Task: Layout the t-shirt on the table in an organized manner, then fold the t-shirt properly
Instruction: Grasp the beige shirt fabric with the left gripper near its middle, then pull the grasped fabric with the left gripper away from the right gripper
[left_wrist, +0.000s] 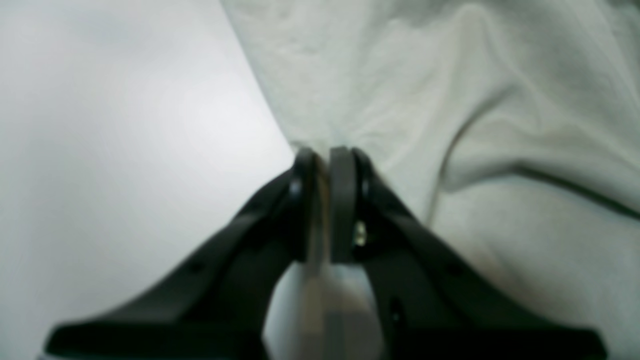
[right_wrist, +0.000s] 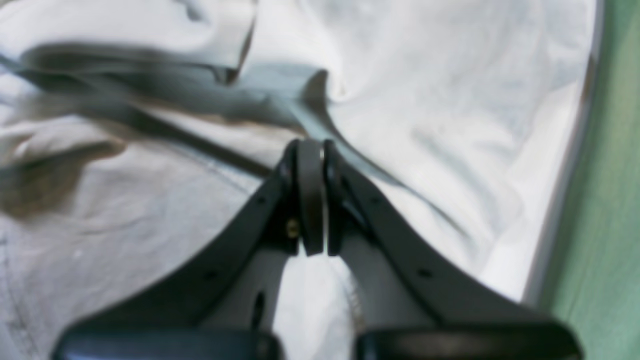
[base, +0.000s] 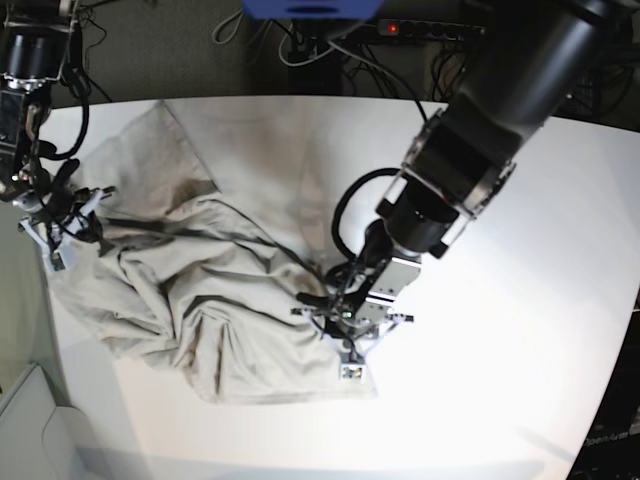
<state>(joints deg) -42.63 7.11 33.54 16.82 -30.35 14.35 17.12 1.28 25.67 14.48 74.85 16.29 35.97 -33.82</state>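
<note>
T-shirt (base: 200, 290), plain grey-beige soft cloth, lies bunched between both pinching grippers: left gripper (base: 345, 318) mid-table on its hem edge, right gripper (base: 62, 215) (clamped too) at the white table's (base: 520, 330) left edge.

No legible text or labels anywhere.

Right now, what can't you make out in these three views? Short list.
- Left wrist: left gripper is blurred; which part of the t-shirt it pinches is unclear.
- Right wrist: right gripper fingers hide the cloth between them; the shirt is out of focus.
- Base: folds hide the shirt's neck and one sleeve; the left arm covers part of the table.
</note>
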